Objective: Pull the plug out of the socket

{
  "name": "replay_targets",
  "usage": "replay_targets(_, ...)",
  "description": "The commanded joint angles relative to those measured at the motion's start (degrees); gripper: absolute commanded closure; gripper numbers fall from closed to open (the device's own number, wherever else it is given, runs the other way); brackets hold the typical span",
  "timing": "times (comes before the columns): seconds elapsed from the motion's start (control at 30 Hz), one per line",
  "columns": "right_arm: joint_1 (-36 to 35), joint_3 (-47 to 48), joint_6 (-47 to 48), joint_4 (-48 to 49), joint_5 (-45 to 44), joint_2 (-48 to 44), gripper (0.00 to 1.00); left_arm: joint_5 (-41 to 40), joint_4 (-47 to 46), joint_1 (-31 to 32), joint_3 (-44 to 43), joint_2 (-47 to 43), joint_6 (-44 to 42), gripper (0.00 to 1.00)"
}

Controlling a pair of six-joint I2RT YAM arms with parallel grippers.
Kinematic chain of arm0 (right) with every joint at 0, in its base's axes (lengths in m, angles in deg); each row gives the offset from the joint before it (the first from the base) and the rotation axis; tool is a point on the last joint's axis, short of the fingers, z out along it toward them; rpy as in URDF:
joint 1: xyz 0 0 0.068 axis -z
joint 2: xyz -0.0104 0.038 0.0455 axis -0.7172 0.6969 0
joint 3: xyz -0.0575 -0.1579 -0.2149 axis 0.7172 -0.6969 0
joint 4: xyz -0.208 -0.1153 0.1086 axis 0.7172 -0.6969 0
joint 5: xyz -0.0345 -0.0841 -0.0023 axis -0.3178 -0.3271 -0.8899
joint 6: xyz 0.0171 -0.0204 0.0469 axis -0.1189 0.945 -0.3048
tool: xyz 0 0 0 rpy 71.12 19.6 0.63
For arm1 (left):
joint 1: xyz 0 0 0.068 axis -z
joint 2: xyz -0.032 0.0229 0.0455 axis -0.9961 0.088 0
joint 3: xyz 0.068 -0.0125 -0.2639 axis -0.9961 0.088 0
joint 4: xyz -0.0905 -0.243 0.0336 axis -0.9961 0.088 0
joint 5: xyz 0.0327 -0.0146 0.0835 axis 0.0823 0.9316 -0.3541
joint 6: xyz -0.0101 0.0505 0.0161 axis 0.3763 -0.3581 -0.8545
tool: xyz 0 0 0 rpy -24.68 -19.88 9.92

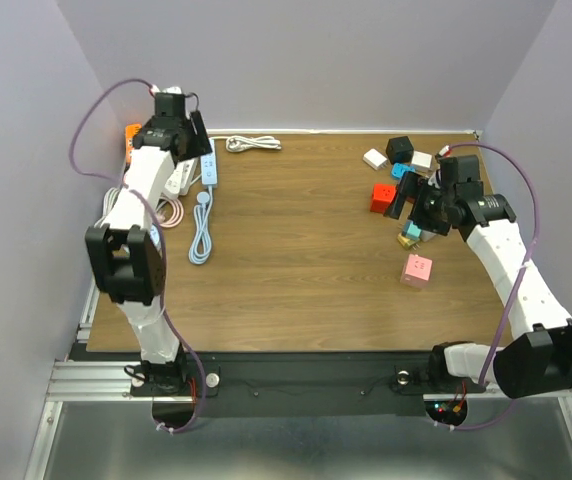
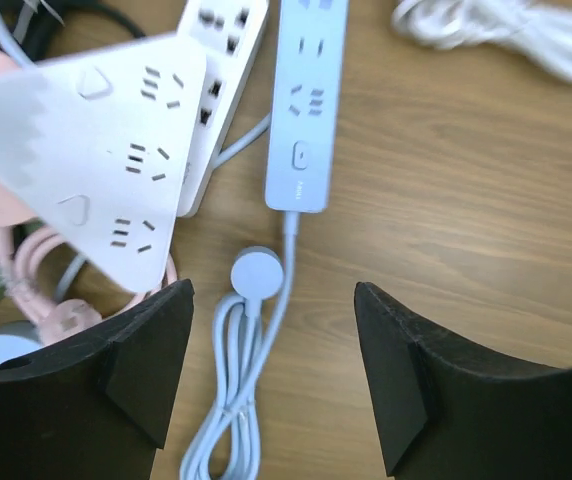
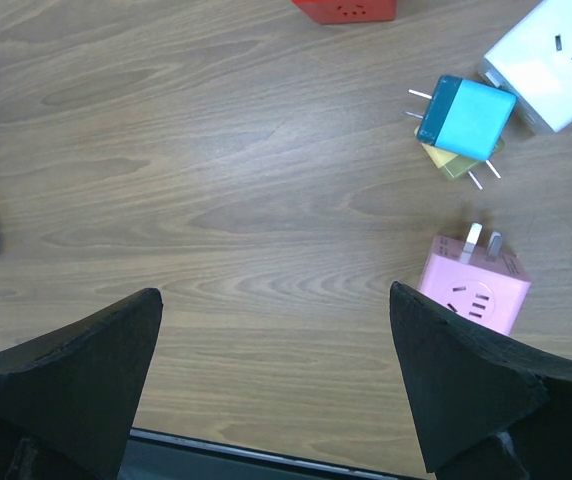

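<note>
A light-blue power strip (image 2: 306,100) lies on the wood, its sockets empty. Its round plug (image 2: 256,272) and coiled cable (image 2: 231,400) lie loose below it, between my left fingers. My left gripper (image 2: 271,292) is open and empty, hovering above them; it sits at the far left in the top view (image 1: 199,135). White power strips (image 2: 221,60) lie left of the blue one. My right gripper (image 3: 276,295) is open and empty over bare wood. A cyan plug block (image 3: 464,117) sits stacked on a yellow block (image 3: 451,162), prongs showing.
A pink cube socket (image 3: 474,290) lies by my right finger. A red cube (image 3: 346,8) and a white socket block (image 3: 556,60) lie beyond. Pink cable (image 2: 36,290), a coiled white cord (image 2: 506,35) and a black block (image 1: 399,150) are around. The table's front edge (image 3: 266,455) is close.
</note>
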Motion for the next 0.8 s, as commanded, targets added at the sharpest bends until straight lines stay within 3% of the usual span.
replay_targets(0.0,-0.5,-1.5,0.3,4.1,1.7,-2.9,0.00,8.4,-2.0,0.1,1.8,-13.5,1.2,0.23)
replay_targets(0.2,-0.6,-4.4,-0.6,6.3,1.6,-4.6,0.00,19.4,-4.8,1.6,9.3,-30.4,4.6,0.23)
replay_targets(0.4,-0.6,-7.3,-2.3,8.0,0.8,-8.1,0.00,30.9,-22.9,2.3,19.0,-50.3,10.0,0.23)
replay_targets(0.77,-0.6,-9.5,-4.8,8.4,-1.0,-13.7,0.00,37.8,-28.5,2.8,22.6,-57.5,13.3,0.18)
